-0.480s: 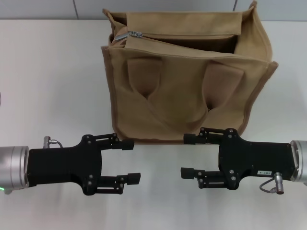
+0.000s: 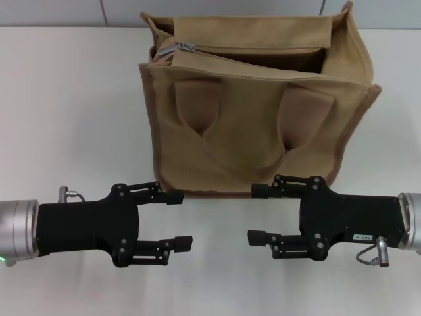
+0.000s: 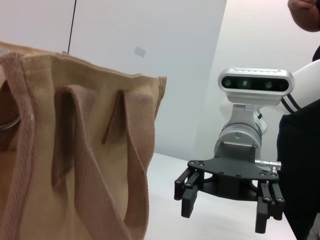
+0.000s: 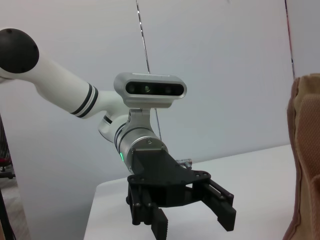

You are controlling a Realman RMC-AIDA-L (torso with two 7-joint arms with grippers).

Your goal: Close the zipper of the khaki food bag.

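Observation:
The khaki food bag point(image 2: 256, 112) stands upright at the middle back of the white table, its two looped handles hanging down its front. Its top gapes open. The zipper's silver slider point(image 2: 185, 46) sits at the bag's top left end. My left gripper point(image 2: 181, 220) is open and empty, low in front of the bag's left corner. My right gripper point(image 2: 258, 214) is open and empty, in front of the bag's right part. The two face each other. The bag's side and handles point(image 3: 75, 165) fill the left half of the left wrist view, which also shows the right gripper point(image 3: 227, 212). The right wrist view shows the left gripper point(image 4: 192, 220) and a bag edge point(image 4: 305, 155).
The white table point(image 2: 72, 112) spreads to both sides of the bag. A pale wall point(image 2: 230, 13) runs behind it. A person's dark clothing point(image 3: 300, 170) shows beside the right arm in the left wrist view.

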